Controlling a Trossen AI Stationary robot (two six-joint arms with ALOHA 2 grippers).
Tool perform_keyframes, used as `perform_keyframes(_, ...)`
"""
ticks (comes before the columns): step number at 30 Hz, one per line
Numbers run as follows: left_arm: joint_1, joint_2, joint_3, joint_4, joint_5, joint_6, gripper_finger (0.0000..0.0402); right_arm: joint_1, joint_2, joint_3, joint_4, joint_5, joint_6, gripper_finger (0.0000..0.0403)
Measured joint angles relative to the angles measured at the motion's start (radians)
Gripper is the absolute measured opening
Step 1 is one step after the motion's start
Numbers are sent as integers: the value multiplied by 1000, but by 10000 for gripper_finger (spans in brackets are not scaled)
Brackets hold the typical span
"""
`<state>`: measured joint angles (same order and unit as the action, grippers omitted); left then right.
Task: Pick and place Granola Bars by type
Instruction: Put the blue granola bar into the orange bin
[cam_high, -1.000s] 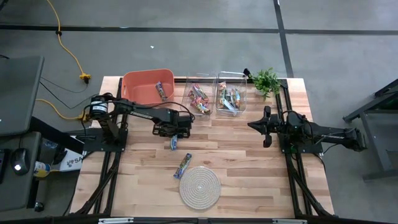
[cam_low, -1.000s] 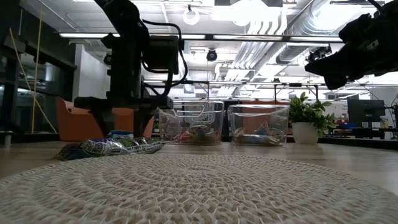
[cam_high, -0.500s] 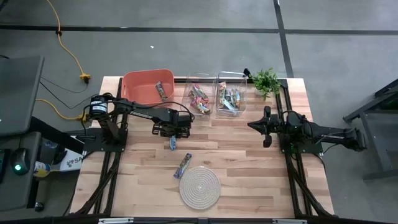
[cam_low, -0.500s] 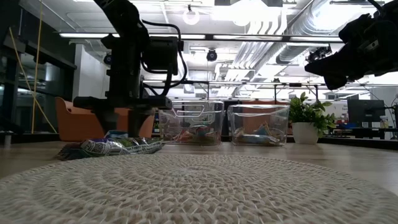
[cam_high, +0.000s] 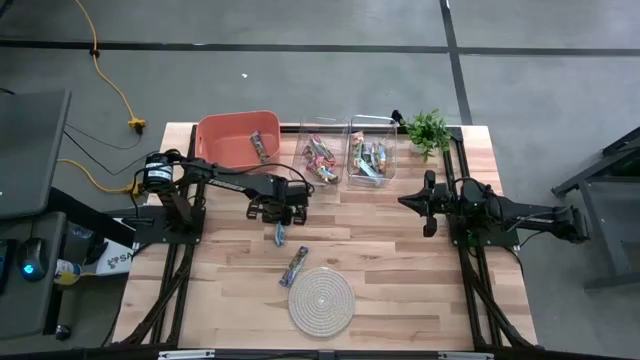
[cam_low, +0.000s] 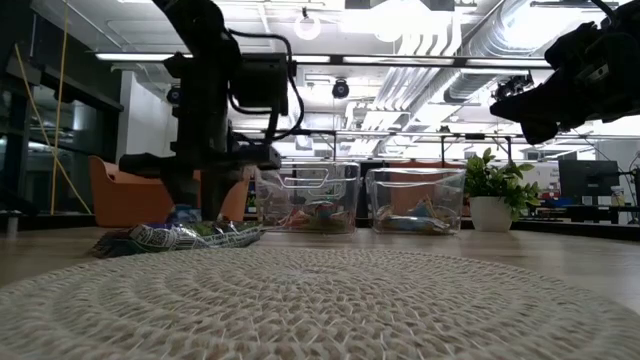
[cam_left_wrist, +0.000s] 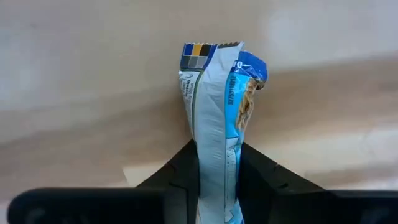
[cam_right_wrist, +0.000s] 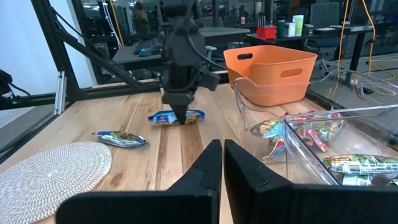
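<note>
Bins (cam_high: 322, 127) hold bars (cam_high: 320, 158), apparently sorted.

Glossy foil-like bar wrapper (cam_left_wrist: 217, 124), matt pale wood table (cam_high: 400, 260), clear plastic bins (cam_high: 322, 150), coiled rope mat (cam_high: 321, 302).

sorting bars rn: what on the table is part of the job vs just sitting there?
Job:
- blue bar pinched in left gripper
- green bar loose on table
- orange bin with one bar
- two clear bins of bars

Idle:
- rope mat
- plant
- right gripper, shut
</note>
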<state>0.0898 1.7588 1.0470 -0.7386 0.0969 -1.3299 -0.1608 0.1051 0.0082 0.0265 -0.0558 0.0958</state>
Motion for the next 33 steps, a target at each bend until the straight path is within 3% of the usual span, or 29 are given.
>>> perform_keyframes(8,-27,-53,1,-3,37,55,63,0,0,0,0,0,0,0)
perform_keyframes(17,-54,-230,2,68,36,150,62,0,0,0,0,0,0,0)
perform_keyframes(26,-52,-441,2,370,4,268,62,0,1,0,0,-2,0,0)
perform_keyframes(33,-85,-515,4,621,80,448,62,0,7,0,1,-2,0,0)
